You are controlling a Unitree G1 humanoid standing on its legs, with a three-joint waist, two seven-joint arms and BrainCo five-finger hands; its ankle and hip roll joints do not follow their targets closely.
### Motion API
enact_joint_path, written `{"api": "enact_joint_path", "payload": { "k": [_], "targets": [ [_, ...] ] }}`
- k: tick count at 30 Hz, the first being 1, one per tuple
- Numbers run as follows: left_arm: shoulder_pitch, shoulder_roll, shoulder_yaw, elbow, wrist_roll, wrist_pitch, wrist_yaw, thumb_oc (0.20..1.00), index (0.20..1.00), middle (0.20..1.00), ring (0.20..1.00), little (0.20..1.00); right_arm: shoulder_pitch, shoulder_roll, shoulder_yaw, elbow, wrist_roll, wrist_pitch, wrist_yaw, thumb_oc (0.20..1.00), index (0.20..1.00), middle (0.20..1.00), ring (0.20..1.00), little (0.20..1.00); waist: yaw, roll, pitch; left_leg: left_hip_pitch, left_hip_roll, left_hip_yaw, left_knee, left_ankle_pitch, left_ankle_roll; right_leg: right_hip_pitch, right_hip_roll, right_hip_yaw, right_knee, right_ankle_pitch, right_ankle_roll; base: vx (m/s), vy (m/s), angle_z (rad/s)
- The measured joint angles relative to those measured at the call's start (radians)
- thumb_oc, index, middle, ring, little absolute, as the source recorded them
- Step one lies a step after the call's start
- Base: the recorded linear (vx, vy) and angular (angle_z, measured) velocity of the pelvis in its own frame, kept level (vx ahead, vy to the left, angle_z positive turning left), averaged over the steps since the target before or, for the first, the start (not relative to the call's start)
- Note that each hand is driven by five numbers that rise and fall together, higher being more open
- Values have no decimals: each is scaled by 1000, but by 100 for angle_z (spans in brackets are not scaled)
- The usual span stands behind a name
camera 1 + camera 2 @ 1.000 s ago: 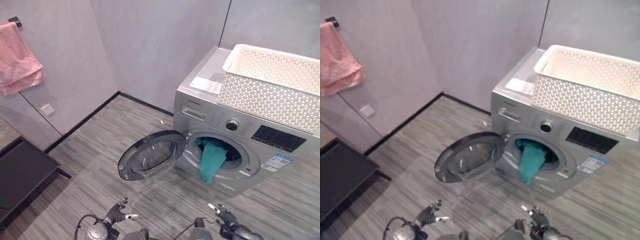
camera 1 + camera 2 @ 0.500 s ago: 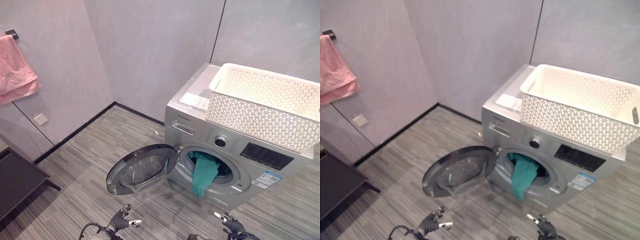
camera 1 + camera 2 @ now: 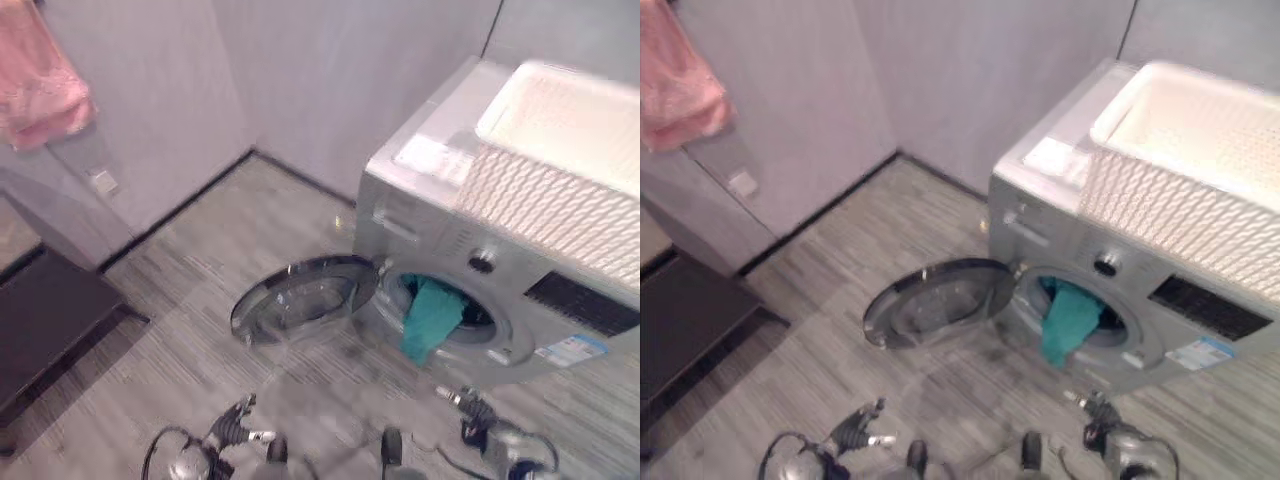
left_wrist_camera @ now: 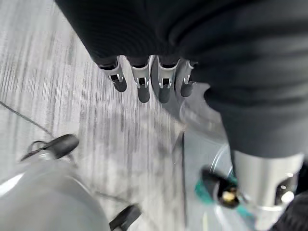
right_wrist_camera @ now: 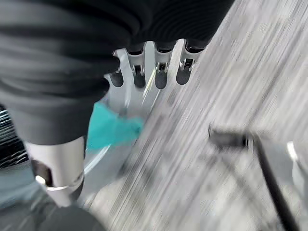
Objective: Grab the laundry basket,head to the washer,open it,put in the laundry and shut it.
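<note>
A silver front-loading washer (image 3: 430,225) stands against the far wall with its round door (image 3: 300,300) swung open to the left. A teal cloth (image 3: 432,318) hangs out of the drum opening over its lower rim. On top of the washer rests a white perforated laundry basket (image 3: 560,170). My left hand (image 3: 232,428) is low over the floor in front of the door, fingers (image 4: 144,84) straight and holding nothing. My right hand (image 3: 470,408) hangs below the drum opening, fingers (image 5: 163,72) straight and empty, with the teal cloth (image 5: 113,129) showing past them.
A pink towel (image 3: 40,90) hangs on the left wall above a wall socket (image 3: 102,182). A dark low bench (image 3: 50,330) stands at the left. Grey plank floor (image 3: 180,330) lies between the bench and the washer door.
The whole picture has shifted, so the camera has moved. The washer, its open door, the cloth and the basket stand as before. Both hands stay low and empty.
</note>
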Motion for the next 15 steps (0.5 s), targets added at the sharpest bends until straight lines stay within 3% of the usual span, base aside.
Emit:
{"api": "enact_joint_path", "payload": {
  "k": [3, 15],
  "targets": [
    [-31, 9, 1, -16, -2, -9, 0, 1000, 1000, 1000, 1000, 1000, -152, -61, -23, 41, 1, -5, -26, 1000, 1000, 1000, 1000, 1000, 14, 27, 91, -48, -19, -2, 16, 7, 13, -47, -20, 5, 10, 12, 1, -83, 21, 4],
    [-58, 17, -24, -28, -39, -15, 6, 1000, 1000, 1000, 1000, 1000, -265, -47, -23, 111, 46, -2, -59, 1000, 1000, 1000, 1000, 1000, 35, 17, 139, -137, -41, -7, 37, 13, 14, -122, -41, 1, 14, 24, 8, -21, 3, 3]
  ]
}}
